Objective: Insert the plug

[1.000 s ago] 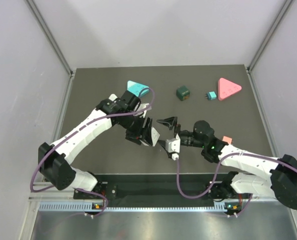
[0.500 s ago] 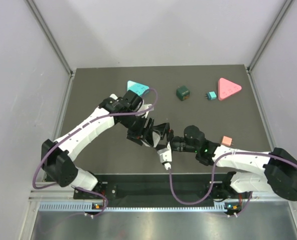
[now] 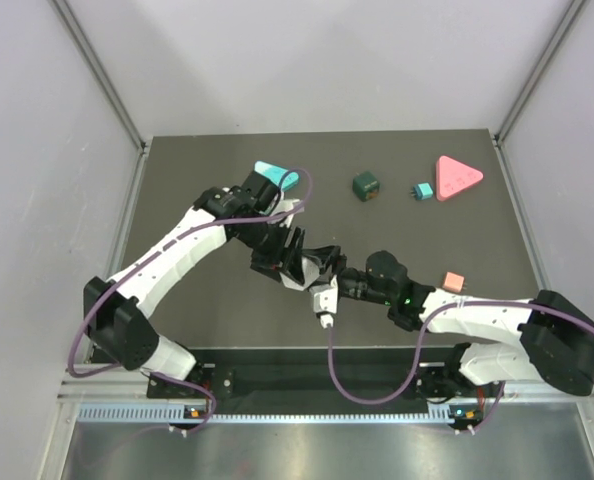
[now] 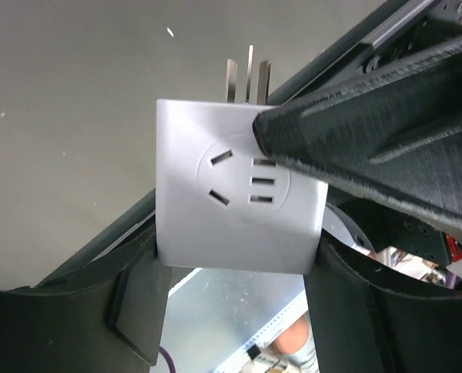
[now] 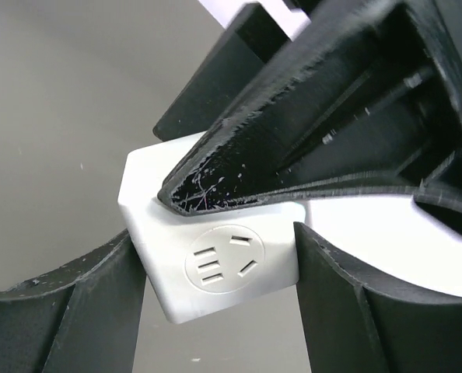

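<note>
A white cube plug adapter [image 4: 239, 210] with round socket faces and three metal prongs [image 4: 248, 78] is held above the dark table. My left gripper [image 4: 239, 252] is shut on it, one finger pressed on each side. My right gripper [image 5: 219, 264] has come in from the right, and its fingers [image 5: 99, 311] touch the two side faces of the same cube [image 5: 215, 268]. One left finger [image 5: 293, 148] crosses over the cube's top in the right wrist view. From above, the two grippers [image 3: 309, 266] meet mid-table and the cube is mostly hidden.
On the far side of the table lie a teal triangle [image 3: 273, 175], a dark green cube [image 3: 366, 185], a small teal plug [image 3: 422, 190] and a pink triangle [image 3: 457, 177]. A small salmon plug [image 3: 454, 282] lies just behind the right arm.
The right gripper has moved slightly left to meet the left gripper, and its jaws have narrowed from wide open onto the white cube. The left arm barely moved.
</note>
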